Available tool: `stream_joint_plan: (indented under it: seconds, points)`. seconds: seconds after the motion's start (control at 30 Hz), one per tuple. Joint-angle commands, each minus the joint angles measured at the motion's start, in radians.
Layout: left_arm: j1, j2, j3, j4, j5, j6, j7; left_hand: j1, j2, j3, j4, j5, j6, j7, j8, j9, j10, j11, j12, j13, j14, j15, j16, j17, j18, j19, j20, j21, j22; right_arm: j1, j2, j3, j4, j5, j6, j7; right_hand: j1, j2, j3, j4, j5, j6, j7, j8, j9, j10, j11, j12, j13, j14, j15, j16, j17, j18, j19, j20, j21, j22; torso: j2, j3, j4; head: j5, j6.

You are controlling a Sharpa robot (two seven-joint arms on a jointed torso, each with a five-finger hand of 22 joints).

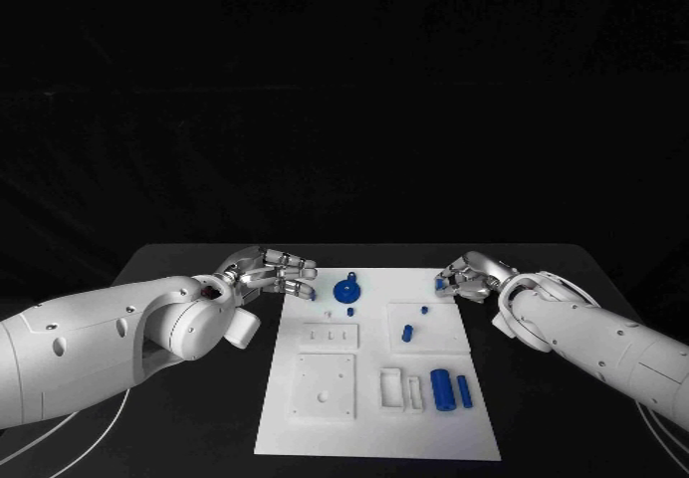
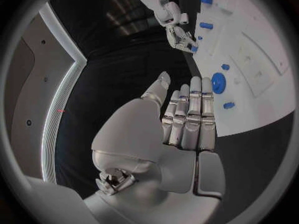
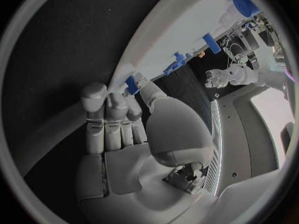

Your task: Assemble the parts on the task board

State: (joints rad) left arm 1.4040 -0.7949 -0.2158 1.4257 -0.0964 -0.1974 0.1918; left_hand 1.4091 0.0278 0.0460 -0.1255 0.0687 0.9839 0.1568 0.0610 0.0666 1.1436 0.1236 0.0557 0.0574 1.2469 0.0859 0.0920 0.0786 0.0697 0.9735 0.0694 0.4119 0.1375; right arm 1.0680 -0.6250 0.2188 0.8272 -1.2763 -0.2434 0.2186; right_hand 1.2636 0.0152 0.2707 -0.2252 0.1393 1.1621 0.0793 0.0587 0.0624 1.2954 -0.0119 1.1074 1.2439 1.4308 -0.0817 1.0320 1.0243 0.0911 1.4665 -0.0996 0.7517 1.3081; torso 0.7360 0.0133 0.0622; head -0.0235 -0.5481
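The white task board [image 1: 376,428] lies mid-table. A round blue part [image 1: 347,291] sits near its far edge, beside a small blue piece [image 1: 406,332], and two blue cylinders [image 1: 451,388] stand side by side toward the front right. My left hand [image 1: 273,274] hovers at the board's far left corner, holding nothing, its fingers [image 2: 190,109] stretched out toward the round blue part [image 2: 218,82]. My right hand [image 1: 467,277] is at the board's far right edge. Its fingertips and thumb pinch a small blue part [image 3: 132,83], which also appears at the right hand [image 2: 177,35] in the left wrist view.
Raised white blocks and recesses [image 1: 328,383] cover the board's near left half. Black table [image 1: 187,259] surrounds the board on all sides. Both white forearms reach in over the table's left and right sides.
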Motion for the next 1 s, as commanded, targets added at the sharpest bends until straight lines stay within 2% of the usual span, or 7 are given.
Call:
stream_joint_plan:
  seconds: [0.03, 0.1, 0.17, 0.33, 0.53, 0.8, 1.0]
  points:
    - [0.001, -0.003, 0.001, 0.008, -0.013, 0.003, -0.008, -0.013, 0.01, -0.003, 0.005, 0.002, -0.005, -0.001, 0.002, 0.001, 0.001, -0.005, 0.004, 0.002, 0.019, -0.007, 0.012, 0.005, 0.004, -0.001, -0.001, 0.004, 0.001, 0.001, -0.011, 0.0, 0.033, -0.008, -0.044, -0.029, 0.003, -0.002, 0.012, 0.005, -0.017, 0.006, 0.0, 0.003, 0.002, 0.002, -0.002, 0.003, 0.001, 0.006, -0.001, 0.007, 0.003, -0.009, 0.043, -0.003, 0.006, 0.088, -0.002, 0.0003, -0.0056, 0.003, 0.007]
    - [0.005, -0.008, 0.003, 0.013, -0.018, -0.007, -0.022, -0.021, 0.011, -0.007, 0.014, 0.002, 0.005, -0.008, 0.004, 0.001, 0.034, -0.02, 0.005, 0.002, 0.085, -0.034, 0.07, 0.032, 0.0, 0.036, -0.023, 0.031, 0.014, 0.006, -0.02, 0.001, 0.063, -0.01, -0.051, -0.048, 0.001, -0.003, 0.014, 0.009, -0.027, 0.007, -0.001, 0.003, 0.002, 0.002, -0.003, 0.004, 0.001, 0.007, -0.001, 0.008, 0.005, -0.008, 0.043, -0.003, 0.007, 0.088, -0.004, 0.001, -0.0095, 0.006, 0.011]
    - [0.01, -0.01, 0.004, 0.016, -0.025, -0.015, -0.037, -0.025, 0.011, -0.012, 0.03, 0.003, 0.02, -0.013, 0.001, -0.001, 0.05, -0.028, 0.004, 0.002, 0.074, -0.049, 0.157, 0.085, -0.031, 0.042, -0.055, 0.07, 0.04, 0.013, -0.028, 0.001, 0.096, -0.015, -0.057, -0.072, -0.002, -0.009, 0.016, 0.021, -0.034, 0.01, -0.003, 0.003, 0.002, 0.003, -0.004, 0.005, 0.002, 0.008, -0.001, 0.008, 0.007, -0.007, 0.044, -0.003, 0.006, 0.088, -0.009, 0.0016, -0.0146, 0.009, 0.013]
    - [0.029, 0.001, 0.006, -0.001, -0.05, -0.01, -0.084, -0.048, 0.009, -0.024, 0.063, -0.001, 0.043, -0.029, 0.002, 0.0, 0.115, -0.054, 0.004, 0.002, 0.076, -0.078, 0.346, 0.19, -0.032, 0.064, -0.08, 0.146, 0.088, 0.028, -0.04, 0.003, 0.162, -0.037, -0.075, -0.128, 0.001, -0.023, 0.031, 0.047, -0.065, 0.01, -0.004, 0.003, 0.002, 0.005, -0.005, 0.003, 0.002, 0.009, -0.001, 0.008, 0.01, -0.005, 0.046, -0.003, 0.004, 0.087, -0.023, 0.0003, -0.0205, 0.016, 0.014]
    - [0.059, 0.042, 0.007, -0.058, -0.099, 0.035, -0.183, -0.12, 0.002, -0.07, 0.152, -0.004, 0.094, -0.057, 0.002, 0.001, 0.249, -0.094, 0.013, 0.008, 0.061, -0.114, 0.589, 0.307, -0.037, 0.092, -0.115, 0.256, 0.161, 0.046, -0.05, 0.008, 0.252, -0.075, -0.077, -0.2, -0.001, -0.038, 0.052, 0.064, -0.078, 0.007, -0.004, 0.003, 0.002, 0.007, -0.007, 0.002, 0.001, 0.011, -0.001, 0.009, 0.014, -0.003, 0.048, -0.003, 0.004, 0.087, -0.044, -0.0025, -0.0258, 0.026, 0.009]
    - [0.116, 0.095, 0.008, -0.115, -0.155, 0.183, -0.444, -0.203, 0.005, -0.096, 0.226, -0.001, 0.129, -0.076, 0.003, 0.043, 0.316, -0.123, 0.095, 0.04, 0.056, -0.146, 0.813, 0.372, -0.036, 0.075, -0.15, 0.413, 0.278, 0.057, -0.019, 0.009, 0.352, -0.124, -0.046, -0.276, 0.007, -0.057, 0.078, 0.095, -0.082, 0.005, -0.003, 0.003, 0.002, 0.008, -0.007, -0.001, 0.001, 0.012, -0.001, 0.005, 0.018, -0.002, 0.049, -0.003, 0.0, 0.086, -0.066, -0.0011, -0.0384, 0.059, -0.008]
    - [0.137, 0.135, 0.007, -0.148, -0.22, 0.209, -0.508, -0.299, -0.121, -0.052, 0.327, -0.02, 0.188, -0.099, 0.014, 0.108, 0.332, -0.139, 0.162, 0.078, 0.05, -0.16, 0.904, 0.398, -0.04, 0.063, -0.164, 0.463, 0.32, 0.058, 0.01, 0.008, 0.399, -0.157, -0.038, -0.314, 0.005, -0.066, 0.089, 0.105, -0.082, 0.005, -0.004, 0.003, 0.002, 0.008, -0.007, -0.001, 0.002, 0.013, -0.002, 0.005, 0.02, -0.002, 0.05, -0.003, -0.003, 0.086, -0.074, 0.0009, -0.0355, 0.068, -0.016]
